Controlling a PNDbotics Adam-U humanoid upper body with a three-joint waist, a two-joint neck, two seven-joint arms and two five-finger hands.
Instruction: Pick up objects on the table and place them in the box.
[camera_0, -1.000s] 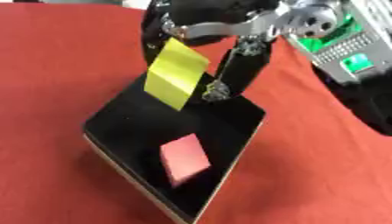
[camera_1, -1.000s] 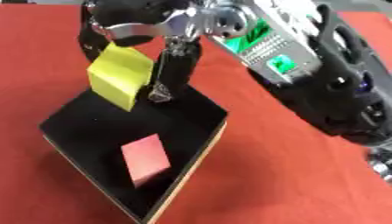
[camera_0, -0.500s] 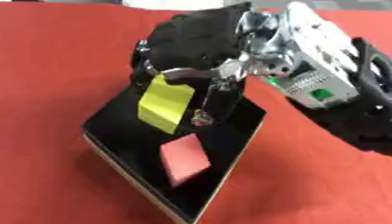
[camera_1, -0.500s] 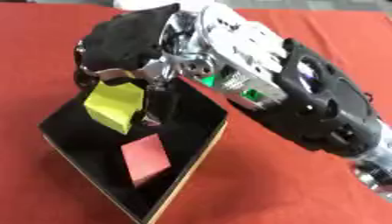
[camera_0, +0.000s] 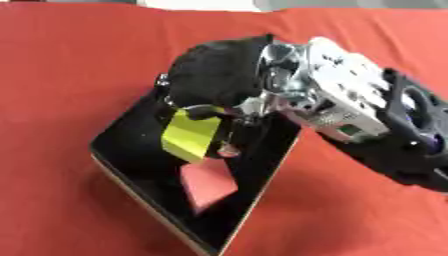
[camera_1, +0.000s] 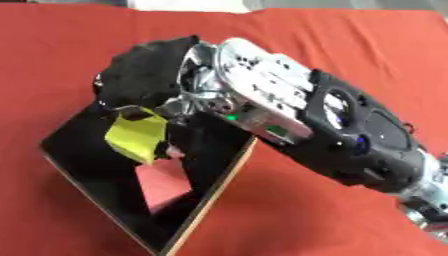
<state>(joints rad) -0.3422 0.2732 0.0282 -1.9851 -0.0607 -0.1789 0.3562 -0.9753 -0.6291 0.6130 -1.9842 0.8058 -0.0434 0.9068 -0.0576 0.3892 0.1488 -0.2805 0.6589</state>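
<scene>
**Right hand holds the yellow piece over the box**

The black shallow box with a pale wooden edge (camera_0: 131, 172) lies askew on the red cloth-covered table (camera_0: 70, 70); it serves as landmark here. The robot's black and silver right hand (camera_0: 219, 87) reaches in from the right and hangs over the far corner of the box; its fingers are curled around the upper edge of a yellow cube-shaped piece (camera_0: 189, 136), pinching it. The yellow piece hangs tilted inside the box opening — whether it touches the bottom I cannot tell; just beside it, nearer to the camera, a pink cube-shaped piece (camera_0: 208, 184) lies on the black bottom of the box.
</scene>
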